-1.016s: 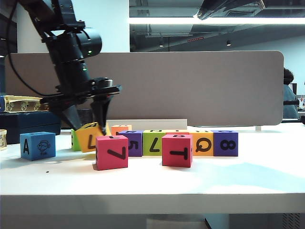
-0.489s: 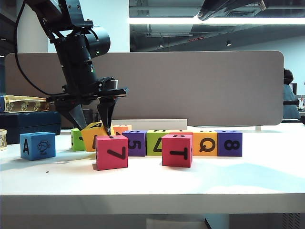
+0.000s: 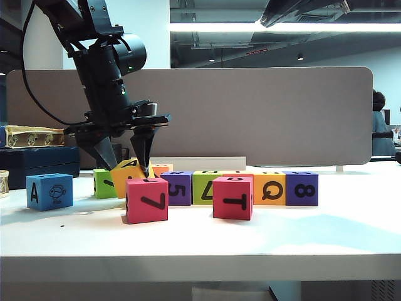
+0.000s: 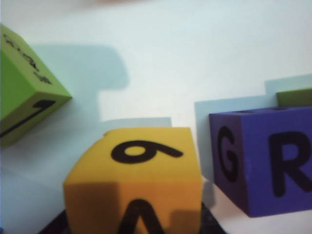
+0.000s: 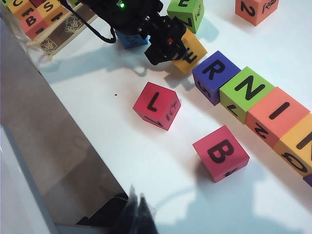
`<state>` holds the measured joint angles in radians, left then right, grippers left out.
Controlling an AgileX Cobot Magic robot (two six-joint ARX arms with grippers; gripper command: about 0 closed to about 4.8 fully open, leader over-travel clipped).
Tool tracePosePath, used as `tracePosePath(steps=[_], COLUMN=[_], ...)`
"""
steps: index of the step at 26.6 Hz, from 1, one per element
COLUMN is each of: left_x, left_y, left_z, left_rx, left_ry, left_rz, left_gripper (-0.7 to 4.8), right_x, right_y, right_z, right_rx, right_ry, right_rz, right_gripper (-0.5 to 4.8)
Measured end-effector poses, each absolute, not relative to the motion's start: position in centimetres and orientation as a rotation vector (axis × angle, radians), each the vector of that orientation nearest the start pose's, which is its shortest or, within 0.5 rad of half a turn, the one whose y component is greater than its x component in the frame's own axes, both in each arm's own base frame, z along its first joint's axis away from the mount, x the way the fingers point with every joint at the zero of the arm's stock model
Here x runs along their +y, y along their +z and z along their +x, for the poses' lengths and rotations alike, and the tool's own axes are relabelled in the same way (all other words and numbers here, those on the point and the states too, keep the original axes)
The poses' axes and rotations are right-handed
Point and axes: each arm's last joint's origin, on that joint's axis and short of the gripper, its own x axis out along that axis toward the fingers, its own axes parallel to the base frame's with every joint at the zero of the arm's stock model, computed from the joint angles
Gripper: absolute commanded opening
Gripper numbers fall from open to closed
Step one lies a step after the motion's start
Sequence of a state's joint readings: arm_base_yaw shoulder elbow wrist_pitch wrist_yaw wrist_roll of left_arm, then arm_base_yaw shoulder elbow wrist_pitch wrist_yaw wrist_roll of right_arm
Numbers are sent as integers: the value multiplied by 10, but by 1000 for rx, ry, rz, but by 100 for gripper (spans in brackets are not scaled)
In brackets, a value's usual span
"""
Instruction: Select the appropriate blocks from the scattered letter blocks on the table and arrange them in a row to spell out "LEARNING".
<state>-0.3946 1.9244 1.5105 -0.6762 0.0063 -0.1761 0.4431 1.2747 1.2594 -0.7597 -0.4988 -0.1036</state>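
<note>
My left gripper (image 3: 125, 164) is shut on a yellow letter block (image 3: 130, 173) and holds it tilted just above the table (image 3: 200, 241), left of the row. In the left wrist view this block (image 4: 134, 180) shows a 6 and an A, with the gripper (image 4: 134, 229) on both its sides. The row runs purple R (image 5: 214, 75), green N (image 5: 248, 92), orange I (image 5: 278, 114), then a yellow block (image 5: 304, 144). A red L block (image 5: 157, 105) and a red B block (image 5: 221, 152) stand in front. My right gripper (image 5: 139, 214) hangs shut over the table edge, holding nothing.
A blue A block (image 3: 49, 190) and a green block (image 3: 102, 182) sit left of the held block. An orange block (image 5: 256, 9) lies behind the row. A tray of blocks (image 5: 39, 19) rests on a dark blue box (image 3: 37, 160). A grey-brown partition (image 3: 250, 113) closes the back.
The left gripper has carried the yellow block to the right, closer to the purple end of the row. The row has shifted slightly to the right; the other blocks have not moved.
</note>
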Motion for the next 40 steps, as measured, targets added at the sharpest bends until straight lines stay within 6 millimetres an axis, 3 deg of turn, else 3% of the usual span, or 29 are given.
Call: tracePosePath(steps=[8, 11, 14, 21, 24, 29, 40], left_x=[-158, -158, -158, -158, -159, -161, -161], left_y=[211, 211, 208, 208, 211, 232, 233], left_z=[377, 377, 377, 377, 378, 383, 382], left_rx=[1133, 1133, 1146, 1149, 1146, 1120, 1141], left_ry=[-283, -283, -282, -280, -282, -304, -321], left_rz=[25, 25, 25, 24, 22, 7, 4], left_gripper=[274, 296, 353, 366, 400, 400, 400], right_x=[122, 122, 122, 122, 122, 122, 122], right_y=[347, 347, 347, 347, 347, 347, 346], right_z=[225, 225, 225, 225, 225, 225, 224], right_rx=[758, 758, 758, 757, 758, 758, 765], right_ry=[934, 934, 934, 934, 934, 934, 933], right_rz=[-68, -68, -68, -68, -68, -68, -68], right_gripper=[-1, -1, -1, -1, -1, -1, -1])
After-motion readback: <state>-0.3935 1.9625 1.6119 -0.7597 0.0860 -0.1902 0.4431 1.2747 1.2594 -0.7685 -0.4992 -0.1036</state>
